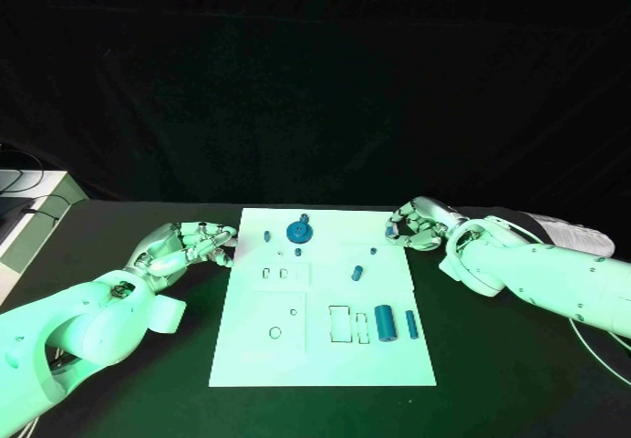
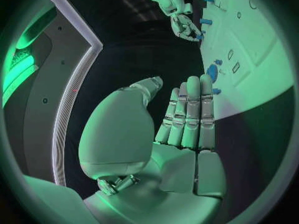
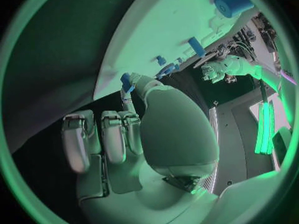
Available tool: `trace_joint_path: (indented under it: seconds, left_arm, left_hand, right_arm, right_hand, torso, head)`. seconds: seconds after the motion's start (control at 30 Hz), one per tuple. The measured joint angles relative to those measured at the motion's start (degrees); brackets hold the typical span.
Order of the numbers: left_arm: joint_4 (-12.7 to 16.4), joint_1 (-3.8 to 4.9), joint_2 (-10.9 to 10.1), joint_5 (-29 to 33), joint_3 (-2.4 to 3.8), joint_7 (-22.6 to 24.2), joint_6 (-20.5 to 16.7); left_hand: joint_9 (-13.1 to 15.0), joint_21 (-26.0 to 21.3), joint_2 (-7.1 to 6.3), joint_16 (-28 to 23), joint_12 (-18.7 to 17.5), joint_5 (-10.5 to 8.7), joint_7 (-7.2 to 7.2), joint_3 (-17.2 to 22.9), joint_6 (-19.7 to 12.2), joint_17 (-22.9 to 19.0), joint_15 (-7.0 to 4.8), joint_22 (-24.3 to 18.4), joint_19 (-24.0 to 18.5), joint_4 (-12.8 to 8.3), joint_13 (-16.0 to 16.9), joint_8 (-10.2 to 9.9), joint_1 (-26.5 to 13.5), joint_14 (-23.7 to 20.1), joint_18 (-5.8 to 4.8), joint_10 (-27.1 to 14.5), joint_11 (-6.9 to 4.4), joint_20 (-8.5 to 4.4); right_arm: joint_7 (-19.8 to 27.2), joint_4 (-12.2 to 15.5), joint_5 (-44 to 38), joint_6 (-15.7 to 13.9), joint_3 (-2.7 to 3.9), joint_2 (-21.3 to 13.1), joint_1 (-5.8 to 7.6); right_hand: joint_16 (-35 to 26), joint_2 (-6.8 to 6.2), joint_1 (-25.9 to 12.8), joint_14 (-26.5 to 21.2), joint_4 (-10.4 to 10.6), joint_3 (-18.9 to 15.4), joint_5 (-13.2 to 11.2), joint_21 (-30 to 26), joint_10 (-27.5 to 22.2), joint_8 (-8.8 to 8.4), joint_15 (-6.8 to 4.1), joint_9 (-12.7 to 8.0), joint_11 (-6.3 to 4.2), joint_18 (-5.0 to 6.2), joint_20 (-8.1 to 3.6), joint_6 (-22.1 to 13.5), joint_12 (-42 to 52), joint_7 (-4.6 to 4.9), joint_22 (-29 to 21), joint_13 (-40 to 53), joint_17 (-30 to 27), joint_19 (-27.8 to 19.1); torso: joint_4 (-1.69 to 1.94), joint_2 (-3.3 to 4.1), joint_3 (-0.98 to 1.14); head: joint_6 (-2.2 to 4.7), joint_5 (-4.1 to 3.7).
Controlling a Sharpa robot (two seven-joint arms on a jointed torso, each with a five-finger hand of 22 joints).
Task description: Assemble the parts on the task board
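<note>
The head camera looks down at a slant on the white task board (image 1: 322,301) mid-frame, while each wrist camera sits close behind its own palm, both facing across that same board toward the opposite hand.

A black table (image 1: 500,365) lay under everything, its surface dark and plain out to the edges on either side. Behind it, across the far side of the scene, hung a black curtain (image 1: 329,91) in soft vertical folds — it closed off the whole background. At the far left, just beyond the table's corner, stood a pale cabinet or stand (image 1: 33,205), with dark cables (image 1: 20,178) trailing over its top — what they were joined to could not be told.
</note>
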Motion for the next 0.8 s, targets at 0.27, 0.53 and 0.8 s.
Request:
trace_joint_path:
  seconds: [0.27,0.53,0.8]
  left_arm:
    - [-0.1,0.0,0.0,0.0,0.0,0.0,0.0]
    - [-0.3,-0.01,0.2,-0.1,0.0,-0.1,-0.2]
    - [-0.4,0.0,0.7,-0.2,0.0,-0.2,-0.3]
  left_hand:
    - [0.0,0.0,0.0,0.0,0.0,0.0,0.0,0.0,0.0,0.0,0.0,0.0,0.0,0.0,0.0,0.0,0.0,0.0,0.0,0.0,0.0,0.0]
    - [0.0,0.0,0.0,0.0,0.0,0.0,0.0,0.0,0.0,0.0,0.0,0.1,-0.2,0.0,0.0,0.0,0.0,0.0,0.0,0.0,0.0,0.21]
    - [0.1,0.0,0.0,0.0,0.0,0.0,0.0,0.0,0.0,0.0,0.0,0.0,-0.2,0.0,0.0,0.0,0.0,0.0,0.0,0.0,0.0,0.21]
  right_arm:
    - [-3.0,4.9,-0.7,-3.6,0.48,-0.7,1.85]
    - [-10.1,11.4,-3.1,-6.7,0.27,2.0,2.59]
    - [-18.2,16.9,-5.7,-8.5,-0.8,6.4,0.91]
  right_hand:
    - [0.0,0.06,-0.1,0.0,0.0,0.0,-0.3,0.0,-0.1,0.23,0.0,0.0,-0.08,0.0,0.0,0.0,0.0,0.0,0.0,0.0,0.0,0.0]
    - [0.0,-0.35,-0.5,-0.2,-0.2,0.2,-1.9,0.0,0.0,1.11,-0.19,0.0,-0.42,0.0,-0.41,0.0,0.0,-0.02,0.0,0.0,0.0,0.0]
    - [0.0,-0.35,-0.5,-0.2,-0.4,0.7,-1.9,0.0,0.0,1.11,-0.19,0.0,-0.41,0.0,-0.41,0.0,0.0,-0.03,0.0,0.0,0.0,0.0]
  torso:
    - [-0.18,-0.26,-0.08]
    - [-0.4,-0.7,-0.18]
    - [-0.34,-0.85,-0.3]
  head:
    - [0.08,0.16]
    - [-0.08,0.65]
    - [-0.23,0.58]
